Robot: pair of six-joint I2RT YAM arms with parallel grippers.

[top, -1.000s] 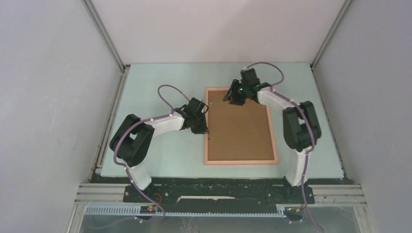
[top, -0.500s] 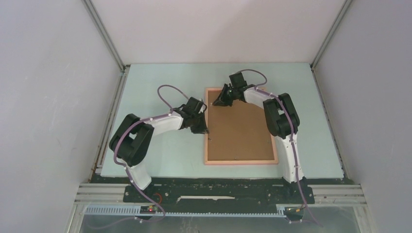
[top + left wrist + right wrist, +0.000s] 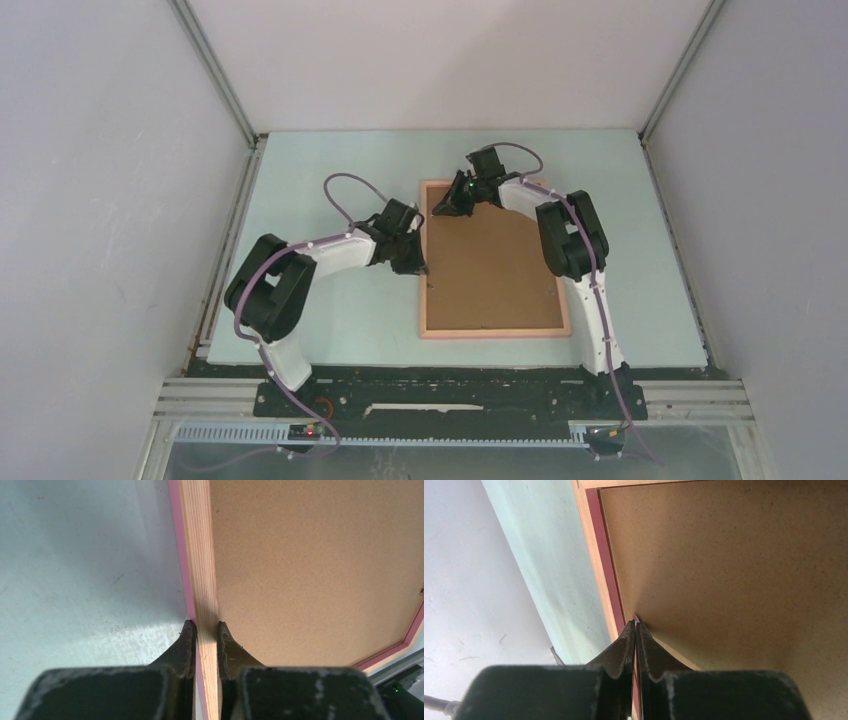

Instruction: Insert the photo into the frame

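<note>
The right gripper (image 3: 636,626) had swung in and squeezed shut at the far corner of the plain brown cardboard sheet (image 3: 495,270) — the left gripper (image 3: 205,630) pinched the thin salmon-pink picture frame (image 3: 497,331), flat on the pale green table (image 3: 330,200) — so the unseen photo seemed tucked inside.

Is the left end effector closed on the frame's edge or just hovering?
Closed on it: the left end effector has its fingers pressed against both sides of the frame at its wooden side rail.
</note>
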